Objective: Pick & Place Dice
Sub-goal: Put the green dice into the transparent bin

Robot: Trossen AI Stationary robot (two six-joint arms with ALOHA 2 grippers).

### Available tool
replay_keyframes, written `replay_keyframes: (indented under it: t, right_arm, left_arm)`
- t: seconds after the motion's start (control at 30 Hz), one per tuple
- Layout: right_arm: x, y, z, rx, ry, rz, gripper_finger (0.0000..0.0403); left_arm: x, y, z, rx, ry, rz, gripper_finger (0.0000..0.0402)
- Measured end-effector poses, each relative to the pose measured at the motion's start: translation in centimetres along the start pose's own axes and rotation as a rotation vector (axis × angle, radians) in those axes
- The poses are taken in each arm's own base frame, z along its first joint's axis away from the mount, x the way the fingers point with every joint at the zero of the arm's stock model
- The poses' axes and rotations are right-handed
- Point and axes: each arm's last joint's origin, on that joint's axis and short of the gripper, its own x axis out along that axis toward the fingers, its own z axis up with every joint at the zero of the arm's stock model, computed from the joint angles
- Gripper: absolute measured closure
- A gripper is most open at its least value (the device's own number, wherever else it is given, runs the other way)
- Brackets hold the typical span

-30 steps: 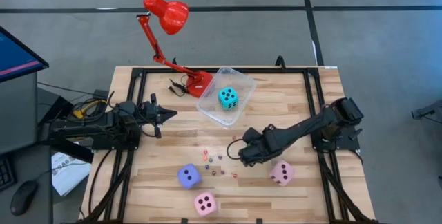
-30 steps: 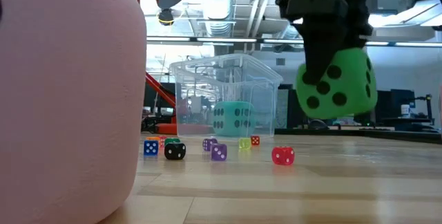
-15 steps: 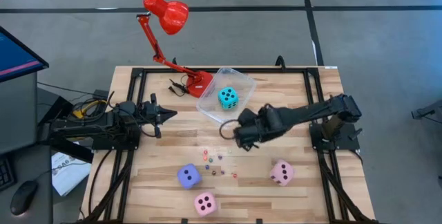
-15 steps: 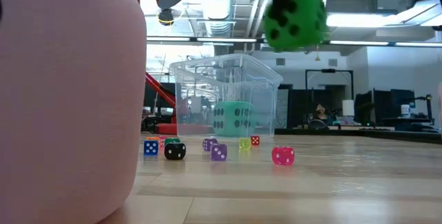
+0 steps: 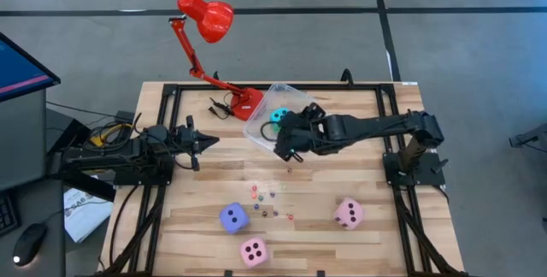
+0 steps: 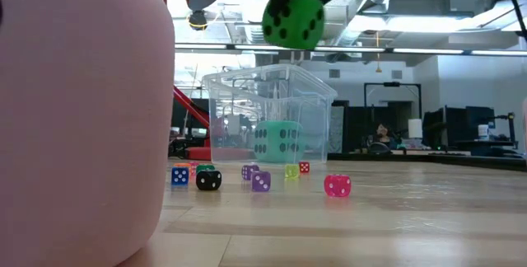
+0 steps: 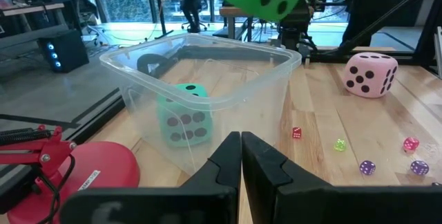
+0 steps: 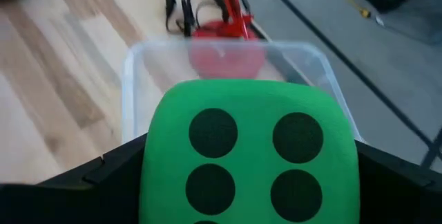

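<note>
My right gripper [image 5: 284, 137] is shut on the green die [image 6: 294, 22], which hangs in the air over the clear tub [image 6: 272, 110]. A cyan die [image 7: 183, 117] rests on the tub's floor. On the table's near part lie a purple-blue die [image 5: 233, 217], a pink die [image 5: 254, 250] and a second pink die [image 5: 349, 214]. Several tiny coloured dice [image 5: 269, 200] are scattered between them and the tub. My left gripper [image 5: 208, 143] waits shut at the table's left side. My right gripper pinches the green die by two opposite sides [image 8: 155, 175] between its two fingers [image 8: 103, 179]. The fingers slant down at it from the table's right. The die is lifted clear, above the tub's rim, with a six-pip face toward the wrist camera.
A red desk lamp [image 5: 209, 20] stands with its base [image 5: 246, 102] just left of the tub at the far edge. Black frame rails [image 5: 162, 140] run along the table's left and right sides. A small black cable clump [image 5: 220, 106] lies beside the lamp base.
My right gripper has carried the green die up and toward the table's far left, from just above the table near the right pink die to a place over the clear tub. It has stayed shut on the die throughout.
</note>
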Motion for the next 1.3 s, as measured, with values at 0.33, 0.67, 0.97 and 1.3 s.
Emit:
replay_keyframes:
  t: [0.33, 0.67, 0.97, 1.3]
  right_arm:
    - [4.4, -4.1, 1.8, -0.029, -0.009, -0.093, 0.0030]
    - [7.8, -8.7, 4.3, -0.018, -0.035, 0.158, 0.0030]
    - [12.1, -7.3, 2.5, -0.049, 0.116, 0.166, 0.0030]
    - [12.8, -2.4, 0.5, -0.151, 0.182, 0.234, 0.0030]
  left_arm:
    - [0.0, 0.0, 0.0, 0.000, 0.000, 0.000, 0.0401]
    - [0.0, 0.0, 0.0, 0.000, 0.000, 0.000, 0.0401]
    - [0.0, 0.0, 0.0, 0.000, 0.000, 0.000, 0.0401]
    - [0.0, 0.0, 0.1, 0.000, -0.006, 0.000, 0.0401]
